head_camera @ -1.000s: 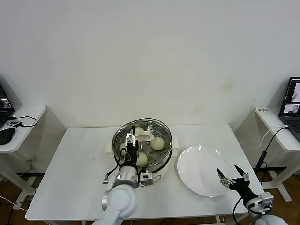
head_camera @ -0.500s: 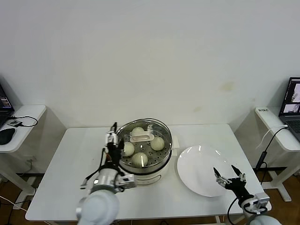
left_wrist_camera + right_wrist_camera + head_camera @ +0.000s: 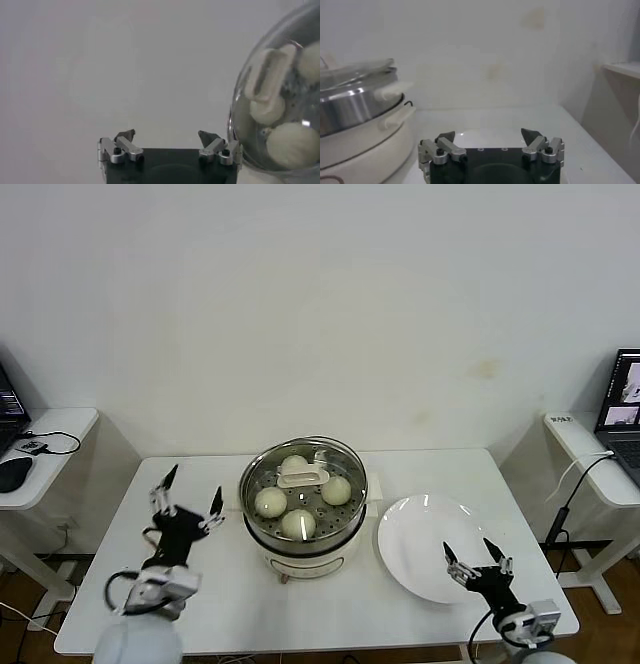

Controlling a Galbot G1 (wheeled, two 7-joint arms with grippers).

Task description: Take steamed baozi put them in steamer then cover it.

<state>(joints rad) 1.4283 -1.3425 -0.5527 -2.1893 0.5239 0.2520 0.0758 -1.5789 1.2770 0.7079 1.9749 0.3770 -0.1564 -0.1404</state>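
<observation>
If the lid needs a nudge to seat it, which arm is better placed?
Probably left. The left gripper hovers open right beside the steamer, with the cover on it. The right gripper sits open farther off, by the plate.

The left gripper (image 3: 187,494) is hovering over the white table (image 3: 430,459), its fingers spread wide and holding nothing. Just to its right the steamer (image 3: 303,519) is sitting with the cover (image 3: 303,482) resting on it; four steamed baozi (image 3: 271,502) are showing through the glass. Further right, the white plate (image 3: 425,529) is lying flat, and the right gripper (image 3: 477,556) is hanging open over the plate's near edge.
</observation>
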